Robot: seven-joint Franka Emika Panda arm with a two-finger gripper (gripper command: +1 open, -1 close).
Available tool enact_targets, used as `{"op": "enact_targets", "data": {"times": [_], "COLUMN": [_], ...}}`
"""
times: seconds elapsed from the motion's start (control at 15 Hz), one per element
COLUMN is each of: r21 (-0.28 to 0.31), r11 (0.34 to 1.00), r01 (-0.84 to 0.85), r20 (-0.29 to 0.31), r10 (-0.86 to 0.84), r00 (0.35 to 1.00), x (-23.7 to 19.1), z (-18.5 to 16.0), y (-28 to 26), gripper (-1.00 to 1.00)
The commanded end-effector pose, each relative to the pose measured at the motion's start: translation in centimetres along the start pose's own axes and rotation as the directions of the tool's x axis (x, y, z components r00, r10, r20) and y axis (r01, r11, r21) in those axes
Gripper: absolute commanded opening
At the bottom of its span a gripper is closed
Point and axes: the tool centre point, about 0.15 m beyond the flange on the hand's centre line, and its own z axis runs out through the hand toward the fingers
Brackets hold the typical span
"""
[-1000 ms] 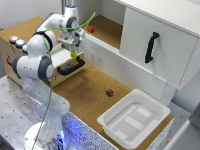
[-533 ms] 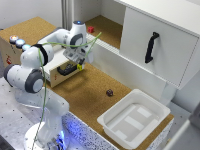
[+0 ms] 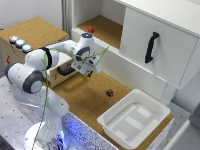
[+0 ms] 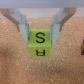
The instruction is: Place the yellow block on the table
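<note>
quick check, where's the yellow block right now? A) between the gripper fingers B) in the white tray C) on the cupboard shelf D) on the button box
A: the wrist view shows the yellow block sitting between the two fingers of the gripper, above the cork table.

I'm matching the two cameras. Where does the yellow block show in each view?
Exterior view: the yellow block is a tiny speck at the end effector, above the table, at the exterior view's left of the dark maroon block.
Wrist view: the yellow block fills the centre between the fingers, lettered S.
Shared landmark: the dark maroon block.
</note>
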Motion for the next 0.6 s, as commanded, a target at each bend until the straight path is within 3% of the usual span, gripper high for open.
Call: {"op": "enact_targets", "data": {"times": [0.0, 0.13, 0.53], "r21": [-0.024, 0.007, -0.002], "r11": [0.999, 0.999, 0.999], "r01": [-0.032, -0.034, -0.042], "r20": [-0.016, -0.015, -0.005], "r10": [0.031, 0.035, 0.042], "r00": [0.999, 0.999, 0.999], "x": [2.8, 3.8, 6.1], "z": [6.1, 7.4, 9.6], "y": [1.5, 1.7, 2.7], "gripper": [-1.00, -1.00, -1.00]}}
